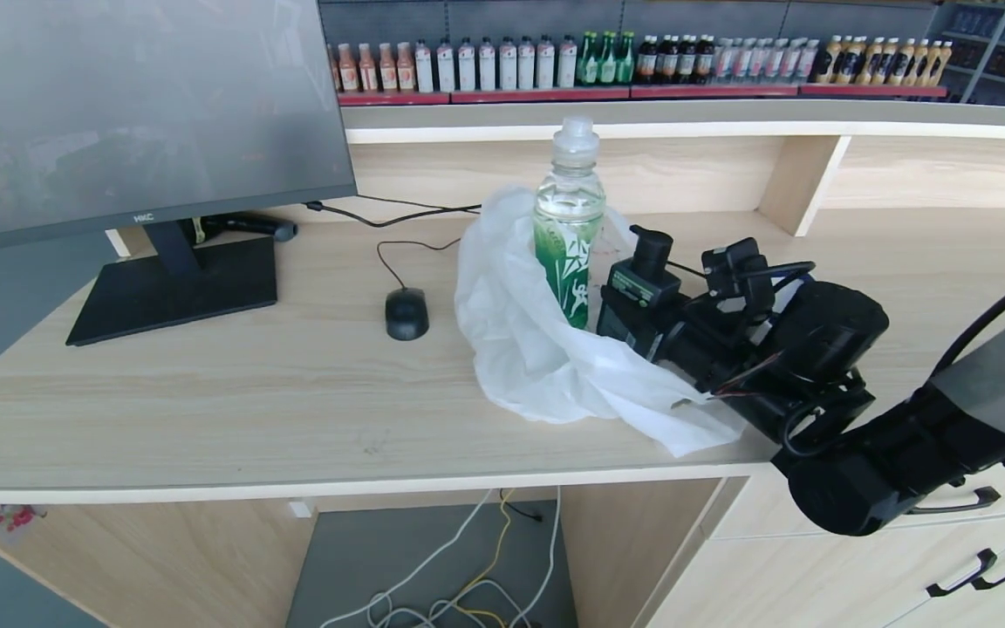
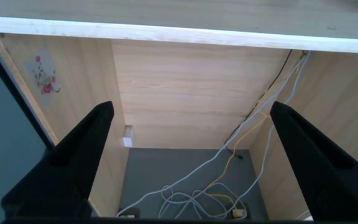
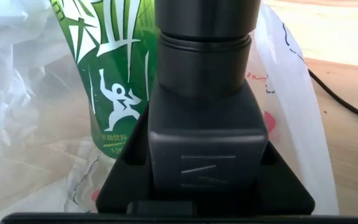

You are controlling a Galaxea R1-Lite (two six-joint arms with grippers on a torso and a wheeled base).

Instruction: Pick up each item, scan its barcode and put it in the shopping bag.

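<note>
Counter station, two items in view.

1. Item: a clear drink bottle point(image 1: 569, 235) with a green label and pale cap stands upright on the wooden counter point(image 1: 206, 392), right of centre. Its lower part sits inside the white plastic shopping bag point(image 1: 537, 349), whose film bunches up around it and trails toward the near edge of the counter. In the right wrist view the bottle's point(image 3: 114, 81) label faces the camera, with the bag's point(image 3: 17, 124) film behind and beside it.

2. Right gripper point(image 1: 668, 327): well above the counter, just right of the bottle. It is closed around a black pump bottle point(image 1: 649, 253), whose pump top points up. In the right wrist view the pump bottle stands directly in front of the drink bottle; whether they touch cannot be told.

3. Left gripper point(image 2: 191, 112): higher than the counter's near edge, facing the open recess underneath. Its fingers point(image 2: 82, 155) stand wide apart with nothing between them. White and yellow cables point(image 2: 216, 186) lie on the recess floor beyond.

4. Surroundings: a dark monitor point(image 1: 136, 105) on its stand occupies the far left of the counter, and a wired black mouse point(image 1: 406, 312) lies between it and the bag. A dark elongated object point(image 1: 241, 225) lies behind the stand; its kind cannot be told. Shelves of bottles point(image 1: 642, 61) line the far wall. Drawers point(image 1: 982, 558) with black handles sit under the counter at the right.
</note>
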